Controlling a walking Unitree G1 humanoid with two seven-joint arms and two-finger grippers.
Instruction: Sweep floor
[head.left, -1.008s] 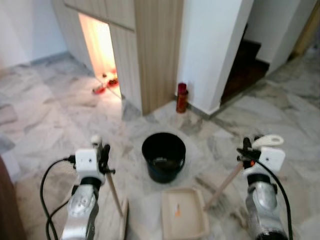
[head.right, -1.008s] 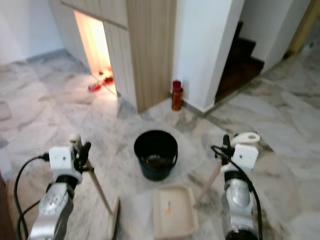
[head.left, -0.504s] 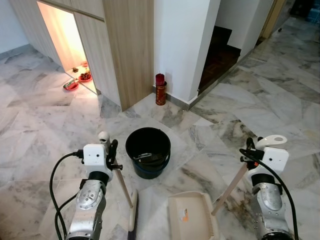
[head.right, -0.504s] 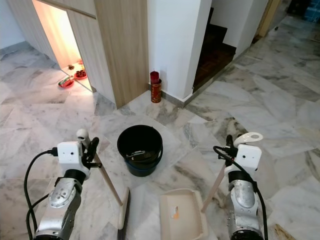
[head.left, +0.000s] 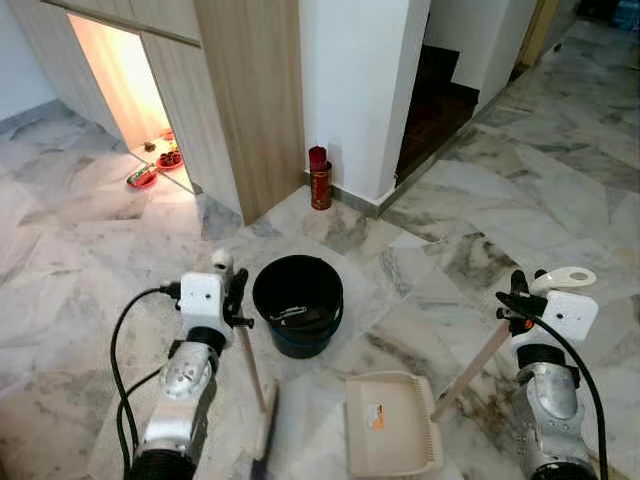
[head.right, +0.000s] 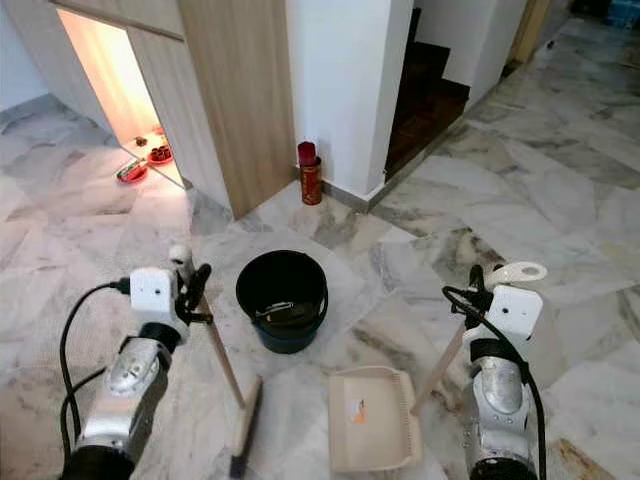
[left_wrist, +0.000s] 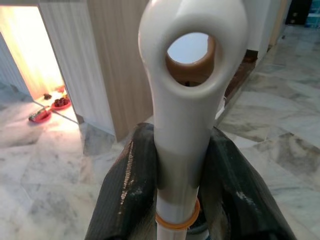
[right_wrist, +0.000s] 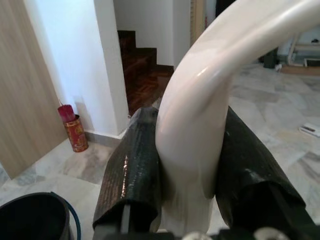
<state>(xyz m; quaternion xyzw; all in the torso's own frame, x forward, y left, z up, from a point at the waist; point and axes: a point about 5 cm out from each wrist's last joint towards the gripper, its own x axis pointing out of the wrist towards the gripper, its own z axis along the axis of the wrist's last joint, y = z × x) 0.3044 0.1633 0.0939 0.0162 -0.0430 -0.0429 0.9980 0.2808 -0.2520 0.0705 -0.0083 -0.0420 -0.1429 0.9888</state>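
Broom (head.right: 228, 375) is pinched near its handle top by the left gripper (head.left: 237, 303); in the left wrist view both black fingers (left_wrist: 127, 195) press against the white handle cap just below its hanging hole. From that grip the wooden handle runs down and slightly toward the robot's right, ending at the brush head (head.right: 244, 428), which rests on the marble floor (head.left: 80, 300) close in front of the robot, its long axis pointing roughly away from the robot. The right gripper (head.right: 477, 300) clamps the curved white top of the dustpan (head.right: 372, 430) handle; the right wrist view shows the fingers (right_wrist: 135, 165) tight on either side of it. That handle slants down toward the robot's left to the beige pan, which lies flat on the floor. Key relation: pan sits just beside the brush head, on its right, separated by a strip of bare floor, so the left arm is nearer the broom side, and a sweep would need to travel rightward. No debris can be made out on that strip. Black bucket (head.left: 298, 303) stands just beyond both tools, between the arms; something lies in its bottom, unclear what. Pan interior: only a small orange mark. A red canister (head.left: 319, 178) stands farther off at the wall base.
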